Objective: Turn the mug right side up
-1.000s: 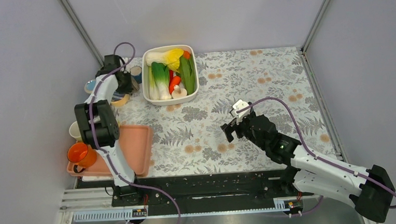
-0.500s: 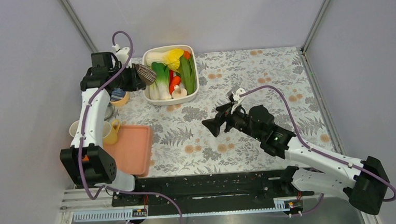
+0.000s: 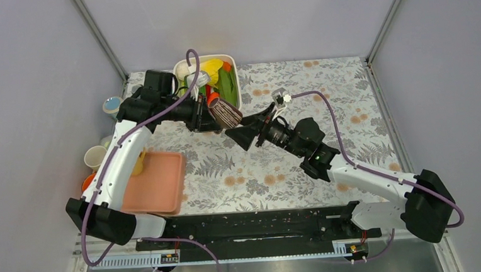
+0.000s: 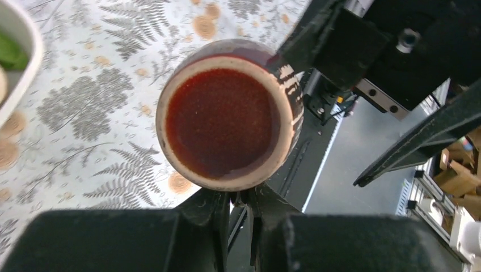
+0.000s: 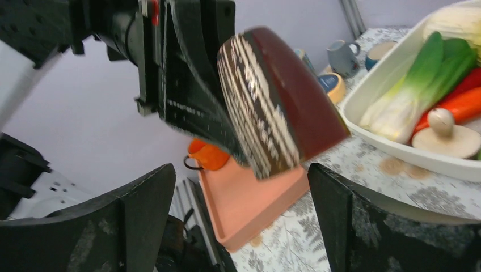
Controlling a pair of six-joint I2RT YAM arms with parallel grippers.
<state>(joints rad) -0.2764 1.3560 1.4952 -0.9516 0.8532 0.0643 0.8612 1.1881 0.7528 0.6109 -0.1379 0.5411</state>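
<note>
The mug (image 3: pixel 228 114) is brown with pale stripes and hangs in the air in front of the white bowl, tipped on its side. In the left wrist view the mug (image 4: pixel 227 122) shows its red-brown underside to the camera. My left gripper (image 4: pixel 239 205) is shut on its handle. The right gripper (image 3: pixel 250 125) stands open just right of the mug, pointing at it. In the right wrist view the mug (image 5: pixel 283 102) hangs above and between the spread fingers (image 5: pixel 142 221), touching neither, with my right gripper (image 5: pixel 244 224) below it.
A white bowl (image 3: pixel 238 85) of vegetables stands at the back behind the mug. A pink tray (image 3: pixel 155 182) lies at the front left, with an orange mug (image 5: pixel 210 156) beside it. A cream cup (image 3: pixel 95 157) and a blue cup (image 3: pixel 111 106) stand along the left wall.
The left arm has swung from the back left corner to the middle, carrying the mug. The right gripper has moved up and left to meet it, still open.
</note>
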